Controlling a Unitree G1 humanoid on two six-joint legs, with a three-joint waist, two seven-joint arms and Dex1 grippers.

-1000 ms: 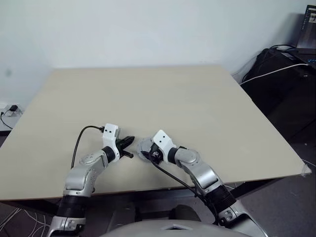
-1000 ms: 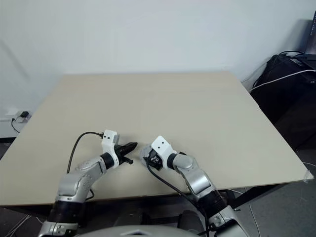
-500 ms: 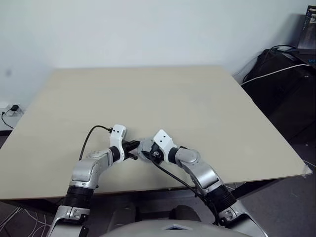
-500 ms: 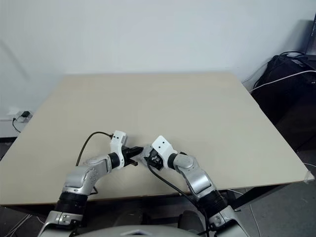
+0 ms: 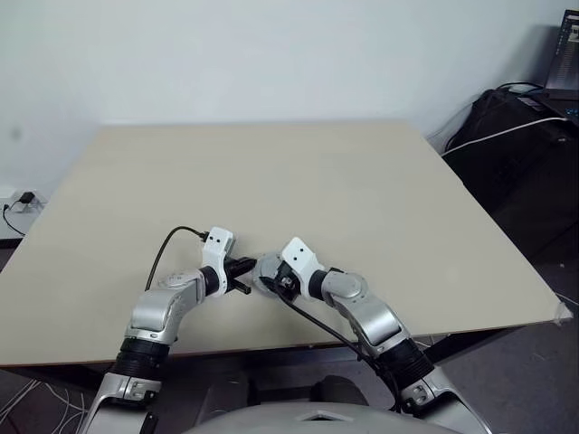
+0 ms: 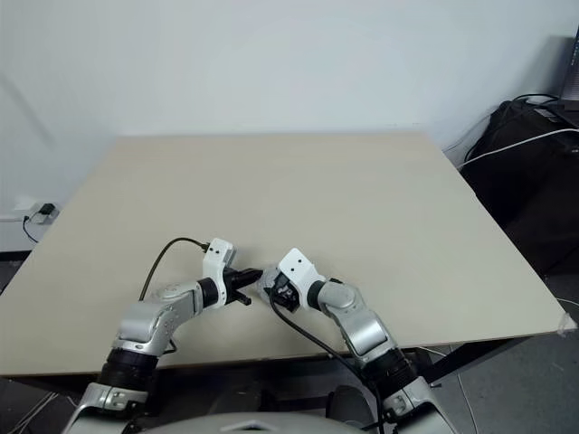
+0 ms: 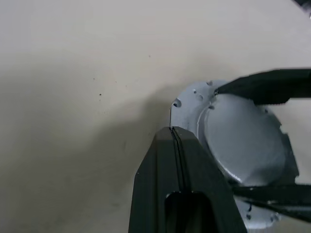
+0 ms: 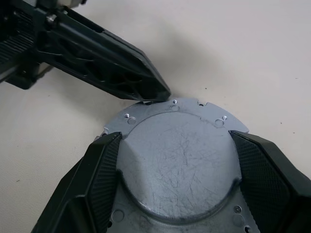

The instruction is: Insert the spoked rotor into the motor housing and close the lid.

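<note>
Lid pinned for closing, near tabletop (image 5: 380,181) front edge.

Head views: right gripper (image 5: 268,271) clamped around a grey disc, left gripper (image 5: 246,268) shut, empty, tip meeting it. Left wrist: closed fingers (image 7: 175,160) touching the rim, probably to nudge it square. Right wrist: ribbed black fingers (image 8: 104,170) spread wide, gripping the lid (image 8: 177,160), scratched, domed, flanged with small holes. Housing and rotor unseen beneath.

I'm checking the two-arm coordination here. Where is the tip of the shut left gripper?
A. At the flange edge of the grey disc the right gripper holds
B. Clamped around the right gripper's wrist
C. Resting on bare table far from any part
A: the shut left gripper has its tip at the flange rim of the grey disc, which sits between the right gripper's fingers.
</note>
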